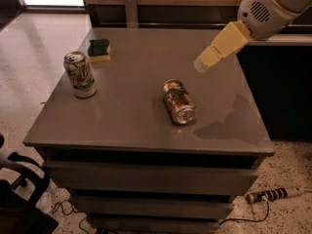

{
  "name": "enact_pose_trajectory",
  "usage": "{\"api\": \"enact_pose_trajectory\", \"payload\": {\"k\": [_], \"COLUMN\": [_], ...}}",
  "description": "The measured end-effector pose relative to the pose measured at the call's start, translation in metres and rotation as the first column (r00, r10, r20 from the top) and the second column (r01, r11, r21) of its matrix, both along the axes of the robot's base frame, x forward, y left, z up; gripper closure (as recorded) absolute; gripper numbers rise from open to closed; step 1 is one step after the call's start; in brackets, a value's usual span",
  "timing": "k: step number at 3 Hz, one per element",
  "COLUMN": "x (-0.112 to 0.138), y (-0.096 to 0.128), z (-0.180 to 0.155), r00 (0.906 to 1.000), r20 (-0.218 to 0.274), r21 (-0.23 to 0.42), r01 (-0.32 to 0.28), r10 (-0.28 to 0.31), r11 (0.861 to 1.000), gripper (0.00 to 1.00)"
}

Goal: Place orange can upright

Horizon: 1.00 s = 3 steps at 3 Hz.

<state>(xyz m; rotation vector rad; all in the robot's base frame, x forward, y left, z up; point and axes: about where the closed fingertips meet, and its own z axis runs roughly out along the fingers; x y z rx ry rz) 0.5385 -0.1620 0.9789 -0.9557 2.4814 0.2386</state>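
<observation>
The orange can (178,102) lies on its side near the middle of the grey table (136,126), its silver end facing the front edge. The arm comes in from the upper right. My gripper (201,64) hangs above the table, to the upper right of the can and apart from it. It holds nothing that I can see.
A white-and-green can (80,74) stands upright at the table's left side. A green and yellow sponge (99,50) lies at the back left. A dark counter (282,82) flanks the right side. A power strip (273,194) lies on the floor at the right.
</observation>
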Motion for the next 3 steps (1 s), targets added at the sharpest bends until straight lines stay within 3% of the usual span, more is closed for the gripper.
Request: {"api": "enact_pose_trajectory", "payload": {"k": [1,2,3], "x": [0.018,0.027,0.024], "y": [0.016,0.023,0.030], "z": [-0.008,-0.022,-0.042], "r00": [0.9978,0.9866,0.9676], "r20": [-0.037,-0.127,-0.217], "r21": [0.041,0.032,0.014], "r01": [0.056,0.108,0.135], "r10": [-0.055,-0.103,-0.128], "r11": [0.998,0.994,0.991], "gripper": [0.00,0.00,0.00]}}
